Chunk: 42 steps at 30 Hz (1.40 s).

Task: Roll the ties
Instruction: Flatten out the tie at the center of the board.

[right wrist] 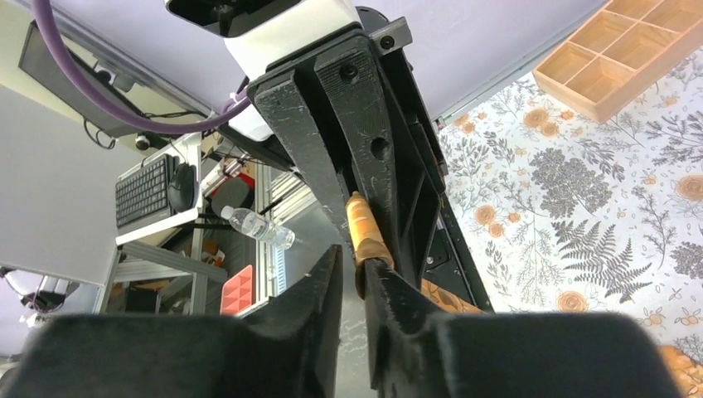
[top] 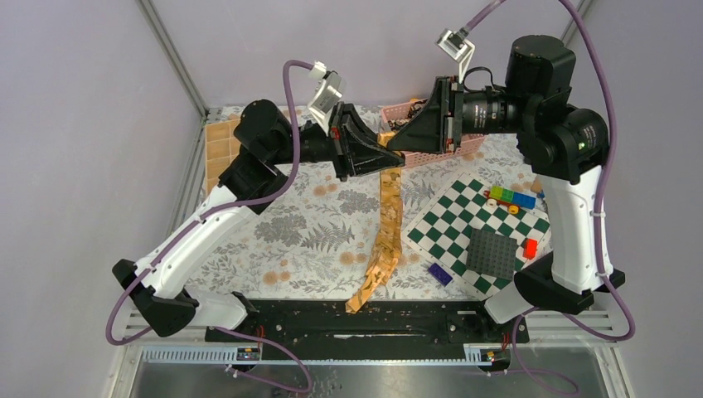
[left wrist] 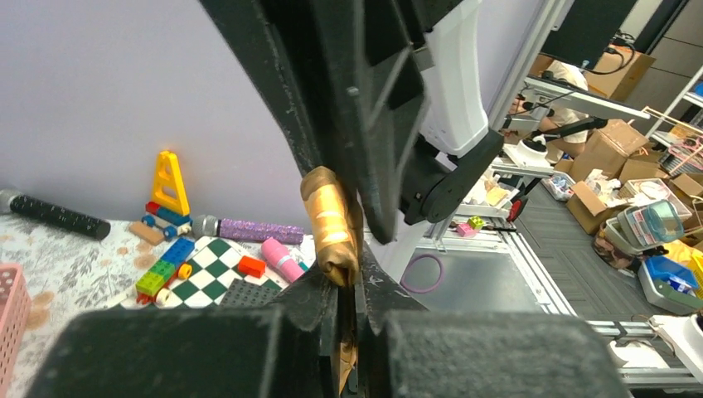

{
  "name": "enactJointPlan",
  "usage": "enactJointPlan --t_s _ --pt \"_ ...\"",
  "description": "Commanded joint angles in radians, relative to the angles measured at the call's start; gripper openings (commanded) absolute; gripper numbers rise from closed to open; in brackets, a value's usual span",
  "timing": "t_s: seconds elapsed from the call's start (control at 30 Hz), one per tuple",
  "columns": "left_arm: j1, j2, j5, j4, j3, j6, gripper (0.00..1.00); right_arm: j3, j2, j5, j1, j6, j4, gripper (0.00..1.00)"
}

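No readable text, labels or numbers anywhere.

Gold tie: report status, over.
Left gripper shut on gold tie, rolled end. Right gripper pinching same roll. Tail trails down table. Nothing blocking.

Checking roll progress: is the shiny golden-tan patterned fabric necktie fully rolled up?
No: most of the golden-tan tie stretches unrolled down the floral-covered table.
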Motion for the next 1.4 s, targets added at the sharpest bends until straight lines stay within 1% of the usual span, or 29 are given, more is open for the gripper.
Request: enactJointPlan --t_s 0.0,0.07,0.17,0.27,0.37,0.43,0.57,0.67,0.73,0.83,0.97,1.07,1.17,1.23,1.3,1.37 --pt "-0.001 -0.001 -0.042 -0.082 0.075 0.047 0.0 -0.019 -0.036 0.042 0.011 -0.018 0.039 0.3" --pt "0.0 0.01 -0.084 -0.17 0.121 0.09 0.0 -0.034 -0.06 0.107 0.012 -0.042 0.046 0.41" --pt "0.01 0.027 -0.172 -0.301 0.202 0.157 0.0 -0.089 -0.125 0.257 0.012 -0.087 0.078 0.57" --pt "0.028 0.043 -0.266 -0.399 0.281 0.205 0.0 -0.201 -0.226 0.44 0.012 -0.117 0.143 0.71" --pt "0.033 0.066 -0.418 -0.481 0.376 0.244 0.0 -0.391 -0.354 0.619 0.012 -0.127 0.25 0.77" --pt "0.033 0.102 -0.547 -0.546 0.491 0.267 0.0 -0.536 -0.437 0.701 0.012 -0.126 0.317 0.8" --pt "0.034 0.192 -0.713 -0.67 0.701 0.302 0.0 -0.779 -0.54 0.787 0.012 -0.115 0.391 0.8" --pt "0.033 0.248 -0.827 -0.725 0.816 0.321 0.0 -0.933 -0.59 0.82 0.012 -0.097 0.448 0.8" --pt "0.033 0.264 -0.908 -0.729 0.853 0.327 0.0 -1.028 -0.611 0.821 0.012 -0.091 0.49 0.8" --pt "0.034 0.26 -0.988 -0.703 0.859 0.343 0.0 -1.154 -0.63 0.805 0.012 -0.084 0.555 0.8" --pt "0.034 0.257 -1.086 -0.674 0.884 0.373 0.0 -1.309 -0.639 0.793 0.012 -0.045 0.685 0.8" --pt "0.034 0.247 -1.133 -0.622 0.892 0.402 0.0 -1.421 -0.627 0.772 0.011 0.001 0.835 0.81" --pt "0.034 0.239 -1.14 -0.565 0.892 0.411 0.0 -1.502 -0.576 0.724 0.012 0.024 0.975 0.8" --pt "0.033 0.235 -1.121 -0.539 0.892 0.403 0.0 -1.529 -0.52 0.682 0.015 0.005 1.084 0.81" --pt "0.032 0.232 -1.087 -0.526 0.892 0.385 0.0 -1.531 -0.46 0.671 0.025 -0.014 1.16 0.82" --pt "0.031 0.23 -1.065 -0.523 0.891 0.371 0.0 -1.527 -0.405 0.666 0.039 -0.031 1.254 0.86"
